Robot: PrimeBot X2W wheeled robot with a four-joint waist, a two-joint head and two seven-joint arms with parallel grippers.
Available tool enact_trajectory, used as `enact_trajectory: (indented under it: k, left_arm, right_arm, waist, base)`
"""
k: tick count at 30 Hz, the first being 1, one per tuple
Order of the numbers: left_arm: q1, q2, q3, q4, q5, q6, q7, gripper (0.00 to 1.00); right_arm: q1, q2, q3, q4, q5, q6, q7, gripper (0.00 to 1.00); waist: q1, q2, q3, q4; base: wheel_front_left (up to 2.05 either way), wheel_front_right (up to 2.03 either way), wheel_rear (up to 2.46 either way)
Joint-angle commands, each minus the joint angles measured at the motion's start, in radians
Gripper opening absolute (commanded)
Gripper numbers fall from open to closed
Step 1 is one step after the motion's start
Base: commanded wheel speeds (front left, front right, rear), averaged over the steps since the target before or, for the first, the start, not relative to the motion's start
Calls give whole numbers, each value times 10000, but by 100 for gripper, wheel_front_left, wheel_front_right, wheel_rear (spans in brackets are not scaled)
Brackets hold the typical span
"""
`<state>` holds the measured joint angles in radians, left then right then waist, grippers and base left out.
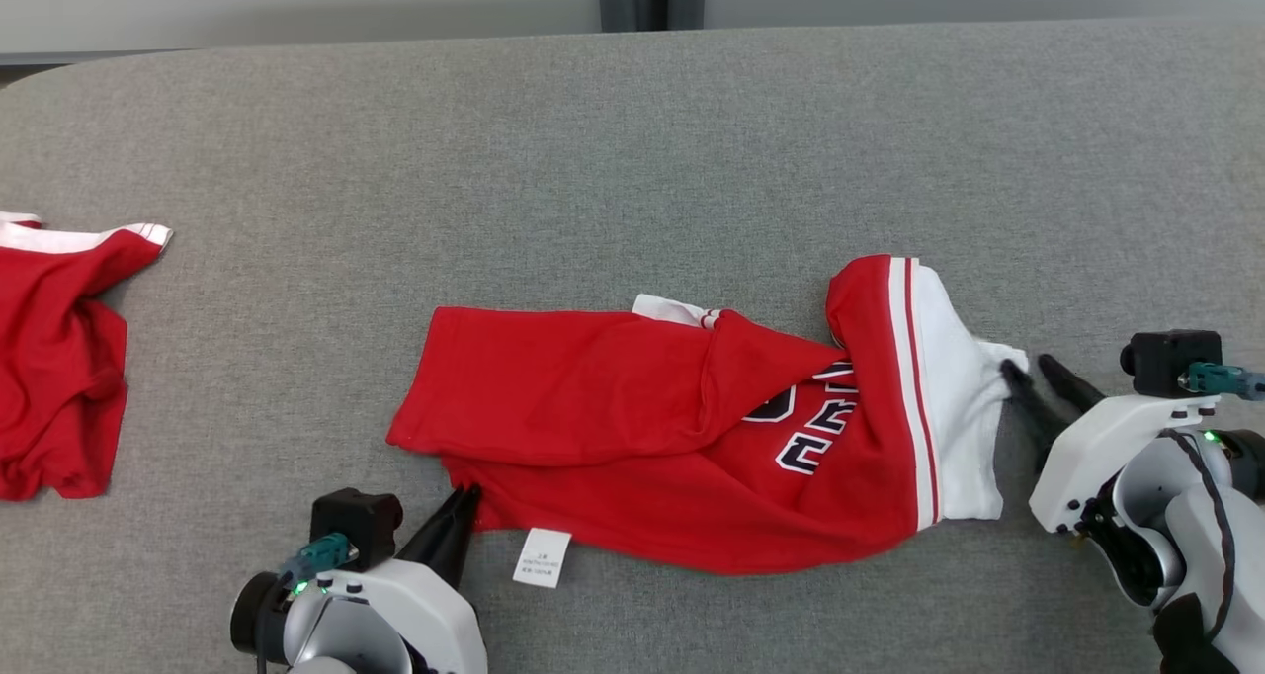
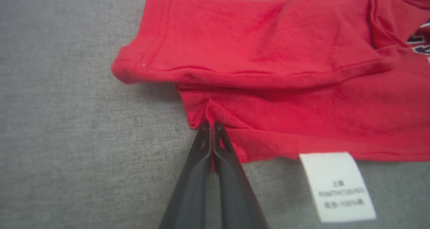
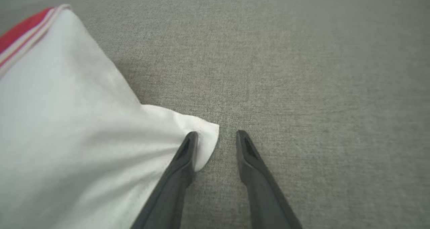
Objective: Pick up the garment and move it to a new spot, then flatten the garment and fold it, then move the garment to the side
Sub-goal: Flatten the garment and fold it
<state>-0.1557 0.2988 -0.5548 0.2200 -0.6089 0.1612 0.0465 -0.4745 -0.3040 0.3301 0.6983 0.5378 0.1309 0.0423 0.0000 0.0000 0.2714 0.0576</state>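
Left hand (image 2: pixel 211 124) pinches garment (image 1: pixel 632 427) hem beside label (image 1: pixel 543 557), right hand (image 3: pixel 215 133) gapes; another shirt (image 1: pixel 54 358) lies apart.

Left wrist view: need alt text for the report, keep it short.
The left gripper, its dark fingers shut together, pinches the near edge of a red garment lying rumpled on a grey fabric surface. A white care label sticks out from the garment's edge to the right of the gripper, its print too blurred to read.
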Motion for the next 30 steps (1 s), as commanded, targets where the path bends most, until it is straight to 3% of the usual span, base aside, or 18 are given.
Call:
enact_trajectory:
  k: [1, 9, 16, 21, 30]
  left_arm:
    - [-228, 50, 100, 39, -3, 86, -53, 0]
    - [-433, 112, 868, -1016, 103, 399, -1441, 0]
    - [-725, 729, 1530, -2982, 505, 855, -1876, 0]
    - [-1046, 1144, 1798, -4247, 818, 1136, -1623, 0]
    - [-2022, 1612, 2249, -5916, 1313, 1578, -1154, 0]
  right_arm:
    - [143, 29, 73, 243, 73, -2, 35, 0]
    - [298, -75, -409, -795, 1178, -1, -1949, 0]
    - [836, -380, -916, -3116, 1505, -1, -2939, 0]
    - [1212, -540, -1376, -4989, 869, -1, -2988, 0]
    - [1692, -374, -2553, -8150, -547, -1, -1784, 0]
  waist:
    - [0, 0, -6, -10]
    - [0, 0, -472, -99]
    - [0, 0, -1215, -399]
    - [0, 0, -1700, -629]
    - [0, 0, -2194, -825]
  base:
    - [0, 0, 0]
    - [0, 0, 0]
    - [0, 0, 0]
    - [0, 0, 0]
    - [0, 0, 0]
